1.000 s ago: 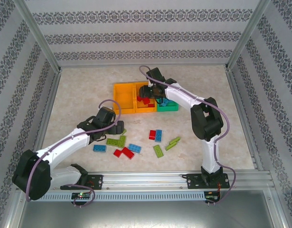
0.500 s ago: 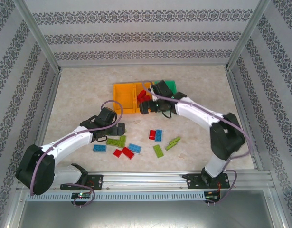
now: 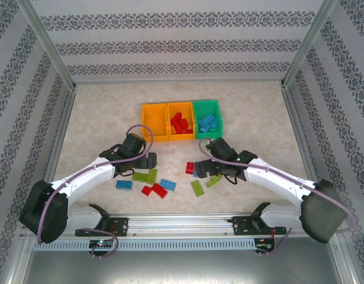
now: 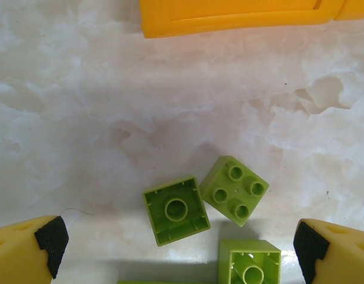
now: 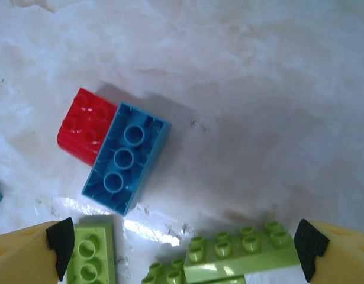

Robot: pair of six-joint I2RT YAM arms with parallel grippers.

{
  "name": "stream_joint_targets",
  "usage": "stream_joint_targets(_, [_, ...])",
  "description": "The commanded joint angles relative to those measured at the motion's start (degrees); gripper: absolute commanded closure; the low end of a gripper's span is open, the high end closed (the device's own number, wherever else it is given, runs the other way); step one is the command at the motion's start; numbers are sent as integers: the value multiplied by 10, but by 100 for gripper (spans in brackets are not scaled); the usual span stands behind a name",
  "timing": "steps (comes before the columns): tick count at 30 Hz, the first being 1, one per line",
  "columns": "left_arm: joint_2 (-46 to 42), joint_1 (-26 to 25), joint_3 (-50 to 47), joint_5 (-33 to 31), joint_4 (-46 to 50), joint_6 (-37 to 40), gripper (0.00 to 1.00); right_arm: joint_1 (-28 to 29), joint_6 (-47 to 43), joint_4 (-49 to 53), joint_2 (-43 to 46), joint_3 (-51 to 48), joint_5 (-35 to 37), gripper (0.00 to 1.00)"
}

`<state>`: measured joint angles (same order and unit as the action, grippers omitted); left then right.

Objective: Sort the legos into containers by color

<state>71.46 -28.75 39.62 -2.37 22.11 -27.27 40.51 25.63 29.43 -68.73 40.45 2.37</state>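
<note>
- Hovering wide open, the left gripper (image 3: 147, 161) frames lime green legos (image 4: 176, 210).
- Behind, the containers (image 3: 154, 105) hold red pieces (image 3: 180, 124) and blue pieces (image 3: 206, 123).
- The right gripper (image 3: 203, 169), jaws spread, hangs over a blue brick (image 5: 126, 157) touching a red brick (image 5: 81, 126).

Left claw (image 4: 179, 245) points down at a slant at the pale marbled bench (image 4: 81, 118), jaws wide apart, yellow fingers w/ black pads (image 4: 50, 239) at the btm L & R corners, nothing gripped. Btwn them lie three lime square bricks: a flipped brick (image 4: 176, 210) w/ hollow side up, a studs-up brick (image 4: 234, 190) turned diagonal just beside its upper R corner, & a second flipped brick (image 4: 249, 263) cut off by the btm edge. Along the top edge runs an orange bin wall (image 4: 229, 18), well apart from the bricks.
</note>
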Motion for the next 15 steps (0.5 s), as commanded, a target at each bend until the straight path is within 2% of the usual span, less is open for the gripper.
stream_joint_targets(1, [-11,8,-4,11,-13,5,0,9,35,28,31,-28,13,3])
stream_joint_targets(9, [-12,8,-9,19,-20,-1,0,16,63,29,71,-74,-12,7])
stream_joint_targets(15, [-13,8,-10,18,-23,-3,0,33,69,13,56,-84,-20,8])
